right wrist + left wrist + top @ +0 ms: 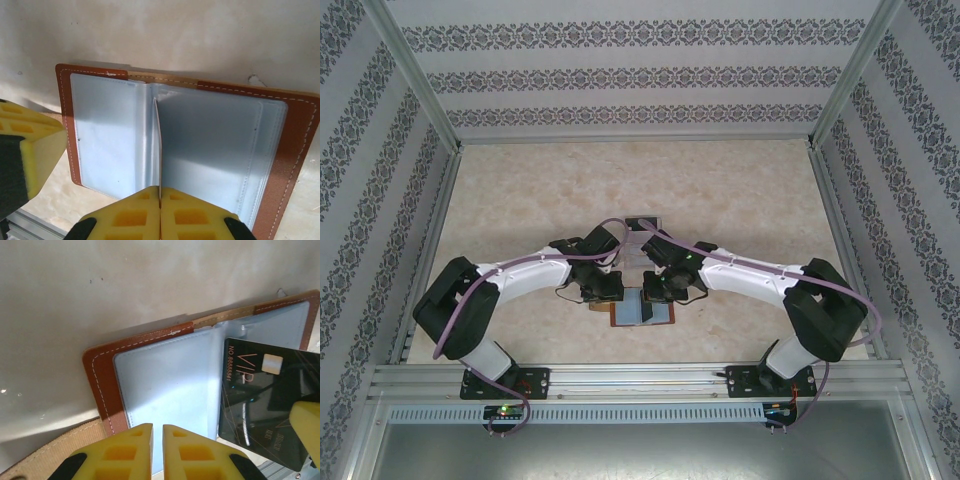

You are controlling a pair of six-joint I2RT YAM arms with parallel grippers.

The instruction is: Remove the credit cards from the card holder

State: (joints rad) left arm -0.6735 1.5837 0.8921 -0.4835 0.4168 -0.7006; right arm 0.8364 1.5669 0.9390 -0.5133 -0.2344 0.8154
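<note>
The card holder (165, 375) lies open on the table, a reddish-brown cover with grey-blue pockets (105, 130), under both grippers (642, 312). My right gripper (160, 190) is shut on the near edge of a dark credit card (260, 395) marked VIP. That card stands on edge over the wallet's spine and shows as a thin line (158, 145) in the right wrist view. My left gripper (157, 427) hovers over the wallet's left pocket. A narrow gap shows between its fingers, with nothing in it. Whether the card's far edge still touches the wallet I cannot tell.
A small pale rectangular thing (642, 222) lies on the table just beyond the grippers. Patterned walls with metal posts (420, 80) close in the beige table (740, 190) on three sides. The arms' mounting rail (640, 380) runs along the near edge.
</note>
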